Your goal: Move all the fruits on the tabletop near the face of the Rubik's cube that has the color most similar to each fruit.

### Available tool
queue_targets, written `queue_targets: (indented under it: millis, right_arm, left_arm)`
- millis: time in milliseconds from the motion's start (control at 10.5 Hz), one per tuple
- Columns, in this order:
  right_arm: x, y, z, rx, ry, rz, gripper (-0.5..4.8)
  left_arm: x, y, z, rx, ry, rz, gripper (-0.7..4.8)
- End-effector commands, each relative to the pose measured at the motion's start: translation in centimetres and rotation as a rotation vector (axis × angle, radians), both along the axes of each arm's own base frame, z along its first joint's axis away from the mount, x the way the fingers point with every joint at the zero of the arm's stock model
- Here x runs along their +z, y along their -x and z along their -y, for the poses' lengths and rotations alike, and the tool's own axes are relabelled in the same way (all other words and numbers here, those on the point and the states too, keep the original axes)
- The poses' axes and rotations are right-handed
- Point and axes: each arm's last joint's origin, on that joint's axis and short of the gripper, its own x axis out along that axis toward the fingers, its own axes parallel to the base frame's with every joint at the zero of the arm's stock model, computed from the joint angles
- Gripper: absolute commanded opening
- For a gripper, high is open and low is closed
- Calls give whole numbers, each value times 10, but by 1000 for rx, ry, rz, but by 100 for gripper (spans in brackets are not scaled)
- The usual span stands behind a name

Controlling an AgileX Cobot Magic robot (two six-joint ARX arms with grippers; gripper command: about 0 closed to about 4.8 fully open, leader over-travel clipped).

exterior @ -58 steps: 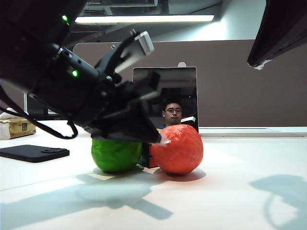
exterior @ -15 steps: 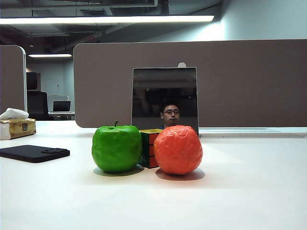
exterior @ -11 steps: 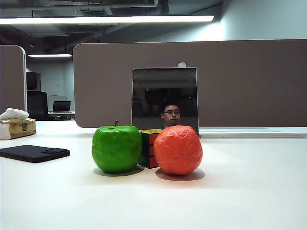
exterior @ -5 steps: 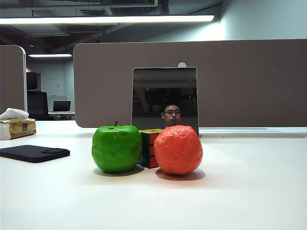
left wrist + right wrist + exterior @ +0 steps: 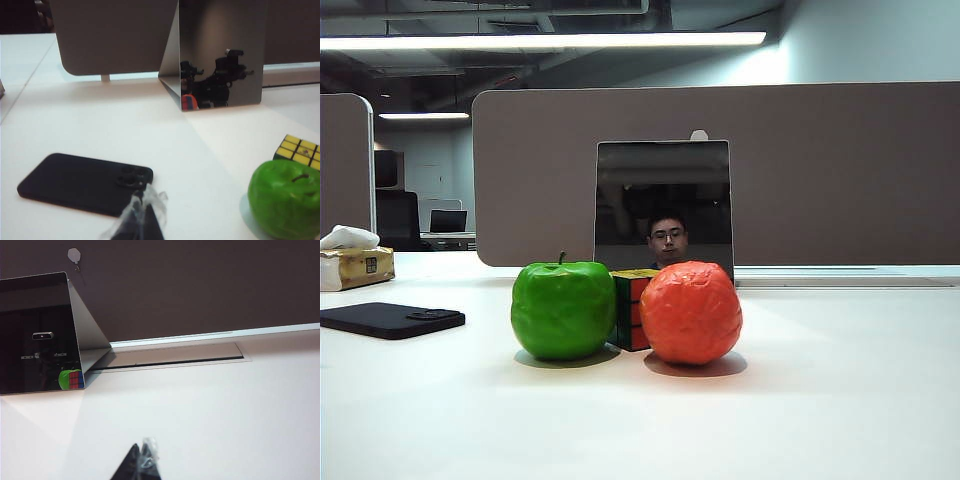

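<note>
Fruits flank the Rubik's cube: green apple and orange-red fruit touching it; placement is judged complete. Left gripper and right gripper are seen pressed together, empty, well apart from the cube.

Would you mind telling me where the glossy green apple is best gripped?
Probably from above, across the glossy green apple's widest part, fingers front and back: the small Rubik's cube crowds its right side. The left gripper sits nearer; the right gripper sits farther.

left tool — black tips, clear film wrap | right tool — same
</note>
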Motion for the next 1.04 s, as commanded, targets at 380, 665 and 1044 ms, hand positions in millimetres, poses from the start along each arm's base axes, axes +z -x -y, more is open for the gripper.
queue_targets:
  millis: [380, 665, 1044]
  right_arm:
    - [2, 0, 0, 2, -4, 13, -1]
    - [2, 0, -1, 19, -3, 15, -1]
    - [2, 0, -1, 21, -2, 15, -1]
  left_arm:
    - [13, 5, -12, 28, 54, 108, -5]
    - [17, 5, -14, 105, 67, 148, -5]
    - [14, 3, -22, 211, 22, 122, -5]
